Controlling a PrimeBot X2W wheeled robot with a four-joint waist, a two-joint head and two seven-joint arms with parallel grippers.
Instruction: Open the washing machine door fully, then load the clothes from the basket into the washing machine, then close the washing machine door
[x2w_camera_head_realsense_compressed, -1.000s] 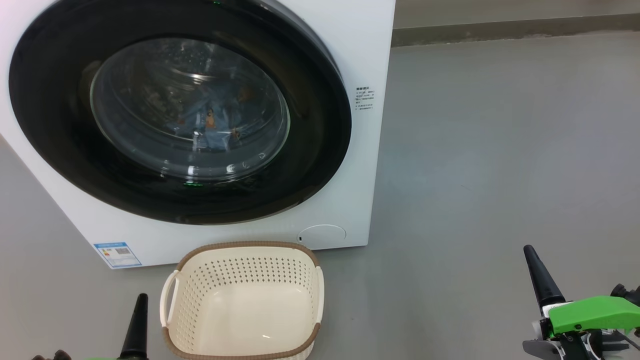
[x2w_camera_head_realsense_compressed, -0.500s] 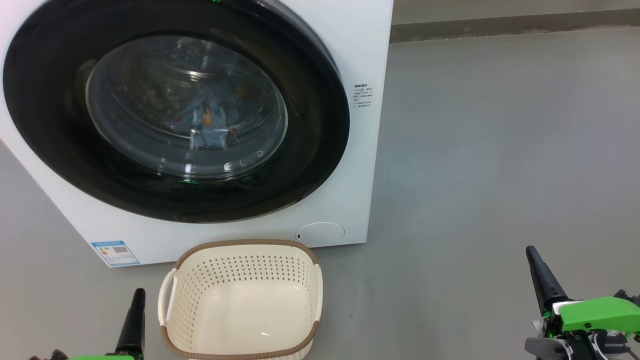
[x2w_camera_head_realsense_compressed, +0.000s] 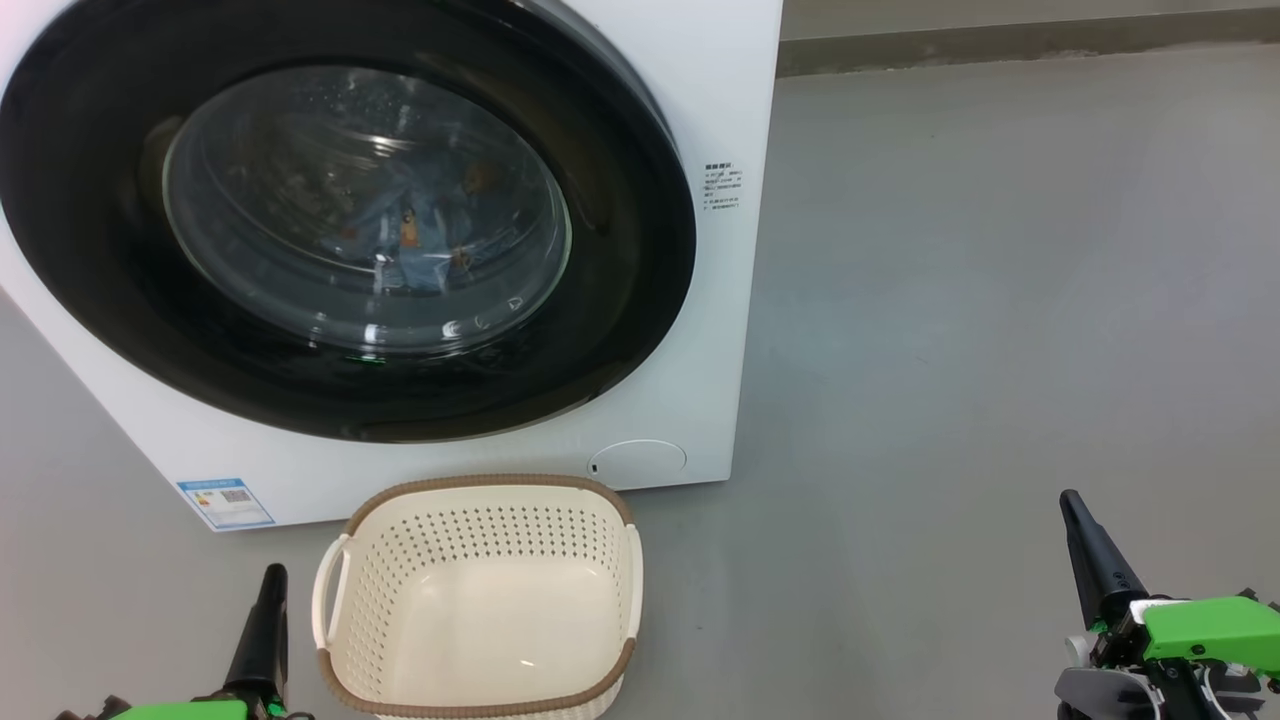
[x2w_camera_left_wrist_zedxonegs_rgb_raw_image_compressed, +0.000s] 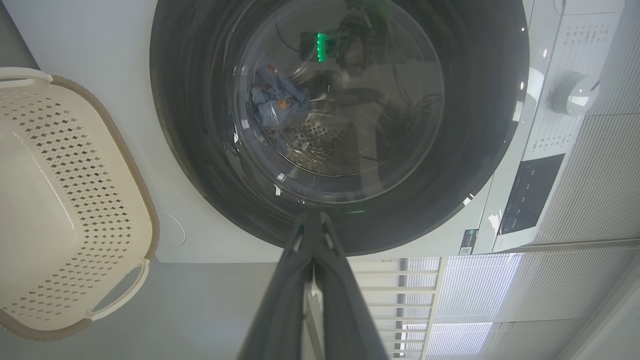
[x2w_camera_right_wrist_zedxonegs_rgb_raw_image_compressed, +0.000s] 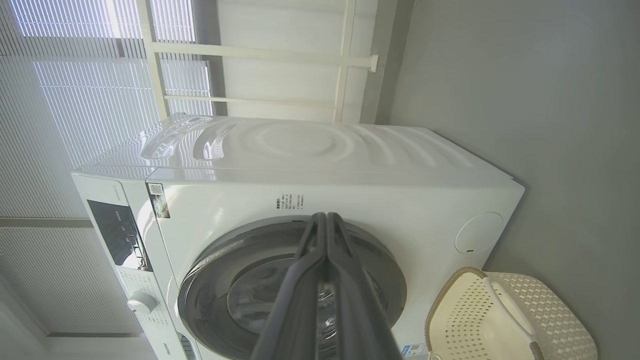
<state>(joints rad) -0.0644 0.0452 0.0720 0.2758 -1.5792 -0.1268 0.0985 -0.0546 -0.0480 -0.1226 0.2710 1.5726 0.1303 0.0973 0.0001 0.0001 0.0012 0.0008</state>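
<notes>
washing machine door (x2w_camera_head_realsense_compressed: 300, 300) sitting shut, upper left; likely swinging stiff, glossy, gripping best at rim | clothes (x2w_camera_head_realsense_compressed: 410, 235) lying inside behind glass | basket (x2w_camera_head_realsense_compressed: 480, 540) sitting empty, lower centre | both jaws clenching nothing

Obstacles: glossy black round door (x2w_camera_head_realsense_compressed: 620, 250), shut across white washer (x2w_camera_head_realsense_compressed: 720, 100); cream perforated plastic basket (x2w_camera_head_realsense_compressed: 480, 530) before it. Free: grey floor (x2w_camera_head_realsense_compressed: 950, 350), right.

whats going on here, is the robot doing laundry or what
A two-armed robot faces the washing machine, and the laundry job looks all but done. The washing machine door is shut, the clothes lie inside the drum, seen through the door, and the basket on the floor in front is empty. The left gripper and right gripper are both shut, empty, and low to either side of the basket.
</notes>
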